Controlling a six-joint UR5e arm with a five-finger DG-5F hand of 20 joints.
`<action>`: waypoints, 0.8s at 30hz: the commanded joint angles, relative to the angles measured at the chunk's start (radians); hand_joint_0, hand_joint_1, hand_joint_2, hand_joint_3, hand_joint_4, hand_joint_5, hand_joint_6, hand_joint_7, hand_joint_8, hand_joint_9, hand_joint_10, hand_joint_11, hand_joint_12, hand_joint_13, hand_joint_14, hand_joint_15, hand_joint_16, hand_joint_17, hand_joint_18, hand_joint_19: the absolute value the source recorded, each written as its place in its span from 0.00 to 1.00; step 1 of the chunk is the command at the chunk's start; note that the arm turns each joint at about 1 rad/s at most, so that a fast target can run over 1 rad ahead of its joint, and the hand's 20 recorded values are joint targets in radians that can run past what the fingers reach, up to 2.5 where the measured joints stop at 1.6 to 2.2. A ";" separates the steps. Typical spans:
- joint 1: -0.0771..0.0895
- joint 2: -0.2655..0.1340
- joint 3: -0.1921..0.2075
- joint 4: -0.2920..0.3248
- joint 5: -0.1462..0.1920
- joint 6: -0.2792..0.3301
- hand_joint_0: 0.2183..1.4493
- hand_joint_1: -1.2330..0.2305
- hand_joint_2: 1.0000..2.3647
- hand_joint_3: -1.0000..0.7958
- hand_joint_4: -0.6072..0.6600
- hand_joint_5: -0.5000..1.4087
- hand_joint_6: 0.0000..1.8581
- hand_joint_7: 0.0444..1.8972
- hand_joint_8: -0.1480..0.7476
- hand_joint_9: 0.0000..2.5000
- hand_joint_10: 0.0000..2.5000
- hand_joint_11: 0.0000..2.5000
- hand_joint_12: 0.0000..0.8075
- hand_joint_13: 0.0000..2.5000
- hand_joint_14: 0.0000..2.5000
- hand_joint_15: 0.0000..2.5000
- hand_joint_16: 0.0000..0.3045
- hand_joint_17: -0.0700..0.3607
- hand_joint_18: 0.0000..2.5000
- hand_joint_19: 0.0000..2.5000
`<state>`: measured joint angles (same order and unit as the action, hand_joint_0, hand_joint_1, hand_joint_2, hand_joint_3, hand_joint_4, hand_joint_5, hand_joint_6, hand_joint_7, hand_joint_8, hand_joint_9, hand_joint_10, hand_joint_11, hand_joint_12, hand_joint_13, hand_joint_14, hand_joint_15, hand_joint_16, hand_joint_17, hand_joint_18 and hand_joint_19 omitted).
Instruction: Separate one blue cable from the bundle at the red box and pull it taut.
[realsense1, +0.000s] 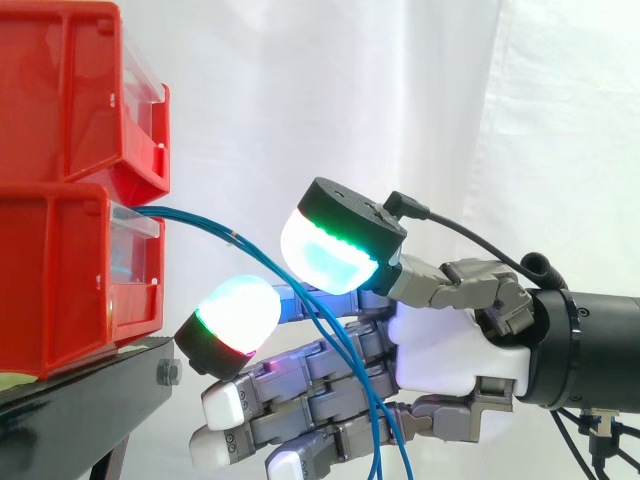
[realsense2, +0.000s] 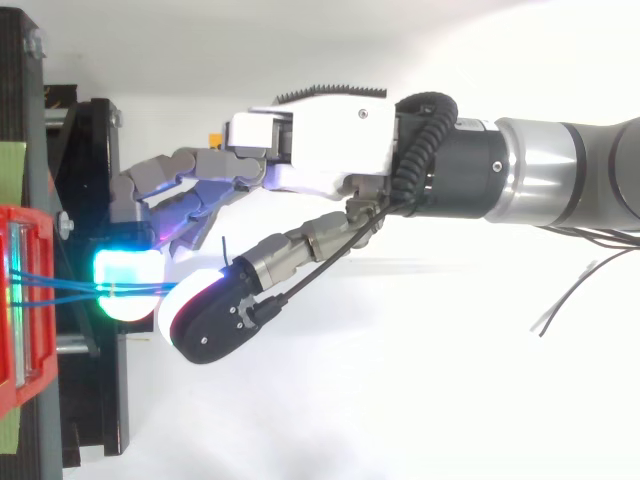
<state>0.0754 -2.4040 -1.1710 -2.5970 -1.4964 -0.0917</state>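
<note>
**Q:** What stands ahead of the hand?

**A:** Beyond its fingertips we find two bins stacked on a black stand. The upper red bin sits above the level of the hand, and the lower red bin sits level with it. Each has a clear front panel. A white curtain hangs behind everything.

**Q:** What do the bins hold?

**A:** The blue cables come out as a small bundle over the front panel of the lower red bin. We cannot see inside the upper red bin. From above, we see the cables cross the bin's front edge side by side and run toward the hand.

**Q:** Where do the cables lie relative to the hand?

**A:** They arc from the bin and pass between the thumb pad above and one finger pad below. They then drop in front of the palm, across the other fingers. They hang in a loose curve, not taut.

**Q:** How is the hand set?

**A:** The thumb and that one finger curl toward each other round the cables, with their pads nearly meeting. The remaining fingers lie straighter beneath, pointing at the stand. We cannot tell how many strands lie between the pads.

**Q:** Are there any labels?

**A:** A pale green strip lies on the stand beyond the fingertips. Any print on it is too small to tell.
</note>
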 joint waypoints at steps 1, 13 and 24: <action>-0.002 -0.003 0.001 0.008 -0.004 -0.002 0.29 0.43 0.00 0.28 0.66 0.18 0.29 0.65 0.50 0.25 0.01 0.20 0.47 0.22 0.00 0.13 0.17 0.43 0.24 0.26; 0.004 -0.003 0.008 0.017 -0.007 -0.006 0.30 0.39 0.00 0.30 0.65 0.19 0.29 0.66 0.50 0.25 0.01 0.20 0.46 0.23 0.00 0.13 0.17 0.43 0.25 0.26; 0.007 -0.003 0.010 0.032 -0.021 -0.016 0.28 0.44 0.00 0.28 0.66 0.19 0.29 0.66 0.50 0.26 0.01 0.20 0.46 0.24 0.01 0.14 0.17 0.44 0.25 0.26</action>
<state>0.0827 -2.4068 -1.1623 -2.5670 -1.5109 -0.1068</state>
